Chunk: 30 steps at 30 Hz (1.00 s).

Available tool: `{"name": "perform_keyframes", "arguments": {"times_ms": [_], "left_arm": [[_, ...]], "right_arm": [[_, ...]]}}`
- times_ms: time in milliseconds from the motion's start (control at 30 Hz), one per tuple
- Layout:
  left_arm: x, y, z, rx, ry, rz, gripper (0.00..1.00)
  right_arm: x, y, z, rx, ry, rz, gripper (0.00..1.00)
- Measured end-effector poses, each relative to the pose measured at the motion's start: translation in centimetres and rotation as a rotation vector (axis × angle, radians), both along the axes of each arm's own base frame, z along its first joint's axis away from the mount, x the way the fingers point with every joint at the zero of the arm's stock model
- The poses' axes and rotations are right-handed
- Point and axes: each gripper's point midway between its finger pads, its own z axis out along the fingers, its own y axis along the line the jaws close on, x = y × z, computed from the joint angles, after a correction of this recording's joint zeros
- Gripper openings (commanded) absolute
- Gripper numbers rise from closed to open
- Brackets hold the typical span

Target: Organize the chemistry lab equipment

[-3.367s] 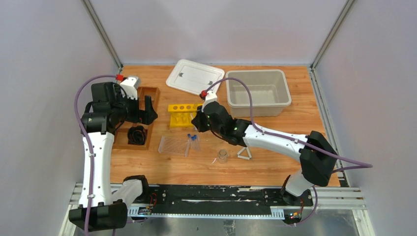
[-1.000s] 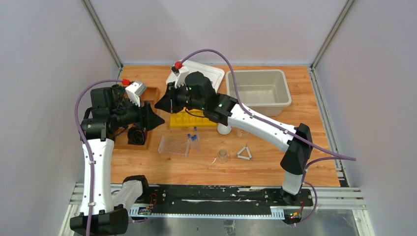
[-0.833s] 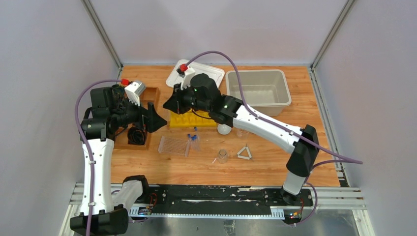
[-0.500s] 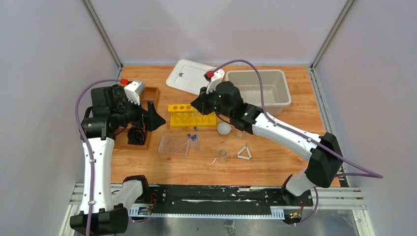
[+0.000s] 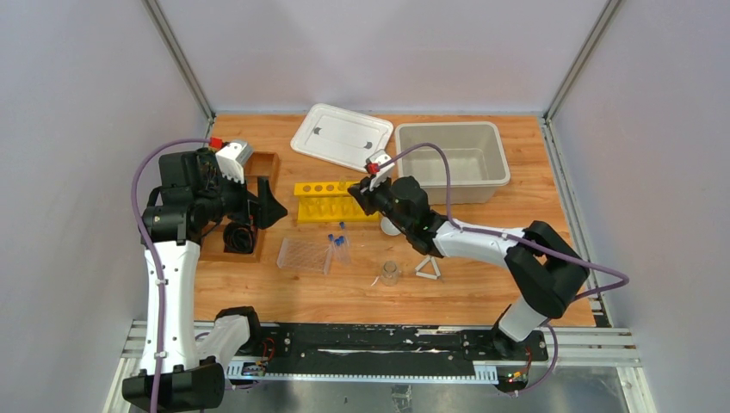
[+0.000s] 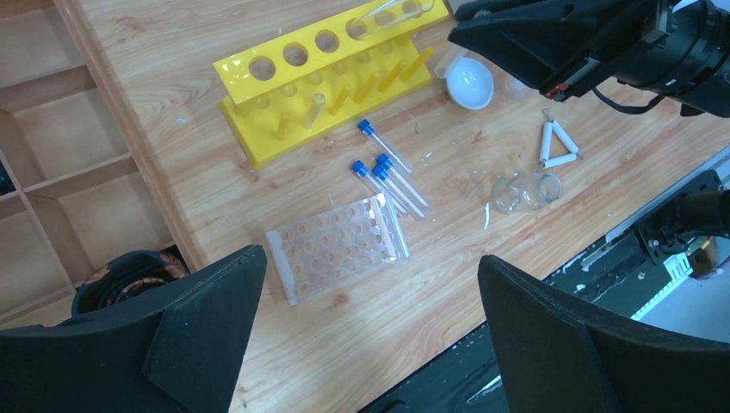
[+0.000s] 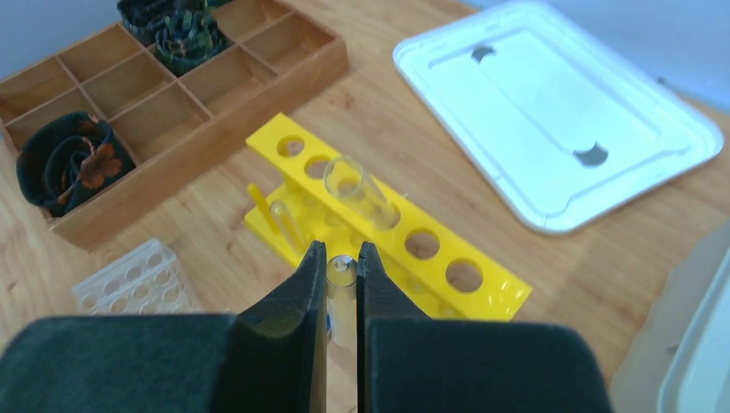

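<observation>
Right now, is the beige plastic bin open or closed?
Open: no lid is on the bin; the white lid lies flat beside it, on its left in the top view.

Small clear blue-capped tubes (image 5: pixel 337 243) are lying just right of the clear plastic rack (image 5: pixel 303 254), with the yellow plastic rack (image 5: pixel 323 205) standing behind.

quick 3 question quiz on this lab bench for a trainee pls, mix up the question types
1. True or false: the left fingers are clamped on a blue-capped tube.
2. What do the right fingers grip? A) clear tube B) white triangle C) beaker
3. Fill in: a second tube sits in the rack coloured ___.
Key: 1 false, they are open and empty; 2 A; 3 yellow.
</observation>
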Motion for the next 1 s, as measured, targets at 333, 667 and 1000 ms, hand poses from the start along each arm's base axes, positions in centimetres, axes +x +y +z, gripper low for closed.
{"name": "perform_keyframes", "arguments": {"times_ms": [333,667,1000], "left_arm": [[0.4,0.3,-0.6,0.011,0.022,0.015,1.0],[0.5,0.4,-0.6,0.013,0.024,0.016,1.0],[0.5,0.4,-0.6,0.013,0.024,0.017,1.0]], "right_arm": [[1.8,0.8,-0.4,-0.024,-0.134,-0.01,0.0],[2.6,1.0,-1.8,-0.058,-0.144,-0.026,0.0],[2.7,1.1,-2.5,-0.07,-0.139,-0.027,0.0]]}}
